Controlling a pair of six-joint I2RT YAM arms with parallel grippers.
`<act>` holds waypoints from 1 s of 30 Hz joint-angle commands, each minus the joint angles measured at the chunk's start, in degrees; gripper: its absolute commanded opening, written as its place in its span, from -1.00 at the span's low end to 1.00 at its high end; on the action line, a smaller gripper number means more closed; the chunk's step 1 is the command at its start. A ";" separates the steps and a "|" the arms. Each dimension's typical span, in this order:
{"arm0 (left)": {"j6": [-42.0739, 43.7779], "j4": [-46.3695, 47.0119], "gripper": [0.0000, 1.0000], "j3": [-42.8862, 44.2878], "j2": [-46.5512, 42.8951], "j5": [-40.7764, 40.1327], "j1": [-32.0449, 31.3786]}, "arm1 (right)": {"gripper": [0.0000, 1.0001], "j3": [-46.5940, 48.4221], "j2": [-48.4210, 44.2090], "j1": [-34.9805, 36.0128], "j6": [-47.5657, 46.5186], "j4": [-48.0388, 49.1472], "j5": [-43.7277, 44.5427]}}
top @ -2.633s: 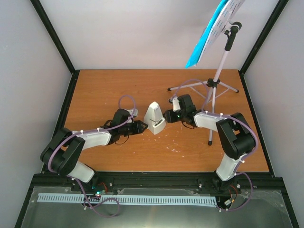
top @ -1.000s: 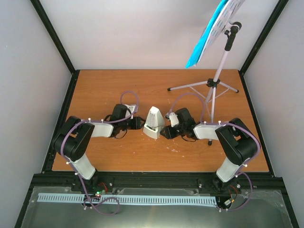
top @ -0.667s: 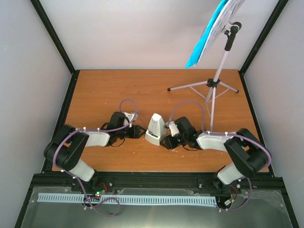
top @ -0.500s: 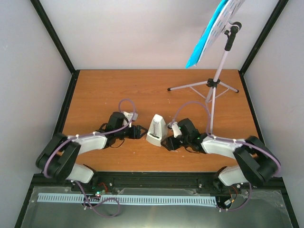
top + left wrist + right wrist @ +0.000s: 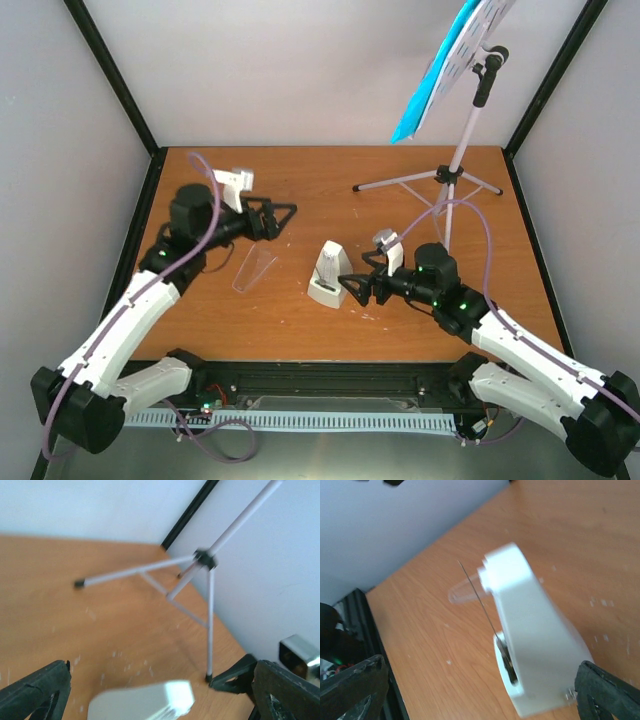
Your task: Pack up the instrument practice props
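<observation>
1. Looking across the wooden table (image 5: 320, 190), I see the small white metronome (image 5: 328, 273) standing upright near the middle. Its clear cover (image 5: 253, 270) is off and lies on its side a little to the left, not touching it.
2. The right gripper (image 5: 355, 291) hangs raised, just beside the metronome's right flank, with its jaws spread wide and nothing in them. From its own wrist camera the metronome stands between the fingers, and I cannot tell whether one finger brushes the base.
3. The left gripper (image 5: 280, 220) hangs raised toward the back left, jaws wide and empty, apart from the cover.
4. The white music stand (image 5: 465, 140) rises in the back right corner on thin tripod legs (image 5: 400, 180). The blue and white sheet-music pages (image 5: 435, 80) rest tilted on its desk high up.
5. The metronome looks like light, rigid plastic with smooth, sloping sides, so I'd expect fingers to slide upward on it. I'd grip low, across the base.
6. Its bare pendulum rod (image 5: 479, 605) looks thin and easily bent, so the fingers should stay clear of that face.
7. The cover seems thin, slick and a little flexible, so a gentle pinch near its open end should suit it.
8. The stand looks spindly and top-heavy, so I'd hold the pole near the tripod hub. The pages are floppy and could slip off.
</observation>
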 commanded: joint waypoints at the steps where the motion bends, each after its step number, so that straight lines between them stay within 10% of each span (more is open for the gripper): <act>1: 7.65 -7.80 0.99 11.51 2.03 11.32 6.52 | 1.00 5.54 1.92 0.31 -6.66 6.10 -3.40; 5: 9.23 -4.03 0.99 9.87 2.02 15.37 16.02 | 1.00 9.27 8.04 0.31 -12.40 10.50 -1.69; 15: 17.30 -0.25 0.99 -0.42 -0.88 -12.32 18.38 | 1.00 11.47 23.16 0.28 -17.99 22.41 -4.49; 30: 18.84 -0.20 0.99 -1.65 -1.61 -11.33 18.37 | 1.00 7.74 30.83 0.31 -17.34 25.46 1.08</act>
